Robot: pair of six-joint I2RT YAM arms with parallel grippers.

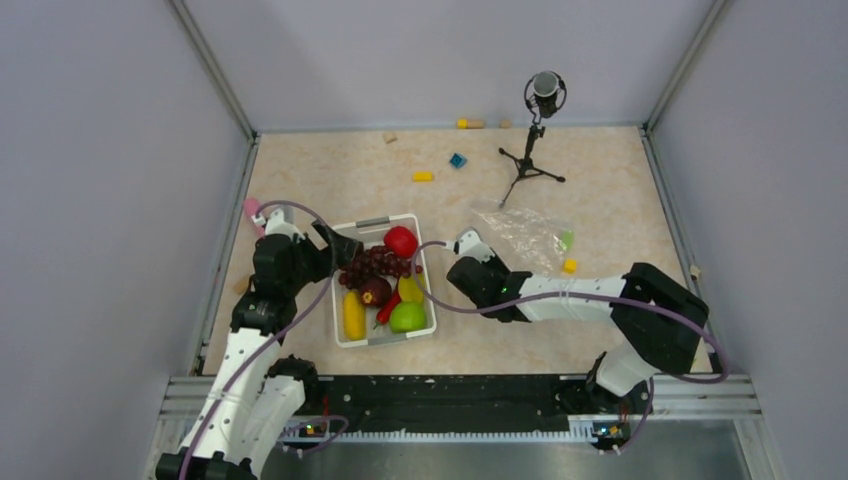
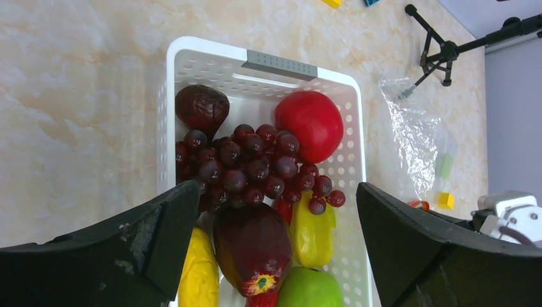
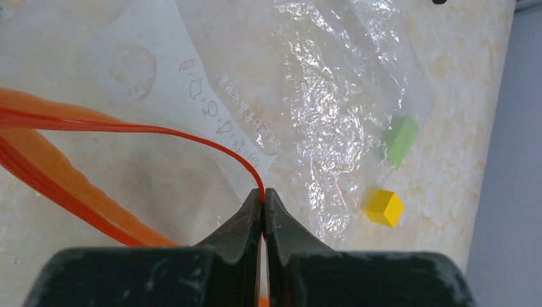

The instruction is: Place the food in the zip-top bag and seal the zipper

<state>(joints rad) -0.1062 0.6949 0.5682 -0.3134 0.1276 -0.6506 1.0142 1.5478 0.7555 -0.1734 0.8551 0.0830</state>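
Observation:
The food lies in a white basket [image 1: 345, 232]: red apple [image 1: 401, 241], dark grapes [image 1: 375, 263], maroon fruit [image 1: 375, 291], yellow piece [image 1: 353, 315], green fruit [image 1: 407, 317], red chili [image 1: 388, 308]. My left gripper [image 2: 276, 198] is open and empty above the grapes [image 2: 249, 167] and maroon fruit [image 2: 252, 246]; it is at the basket's left rim in the top view [image 1: 340, 248]. The clear zip-top bag [image 1: 520, 235] lies flat right of the basket. My right gripper [image 3: 263, 195] is shut on its orange-red zipper [image 3: 128, 125], at the bag's left end [image 1: 468, 245].
A microphone on a small tripod [image 1: 530, 165] stands behind the bag. A yellow block [image 1: 569, 266] and a green block [image 1: 566, 240] lie by the bag's right side. More small blocks [image 1: 423, 177] lie toward the back wall. A pink stick [image 1: 252, 210] lies at the left wall.

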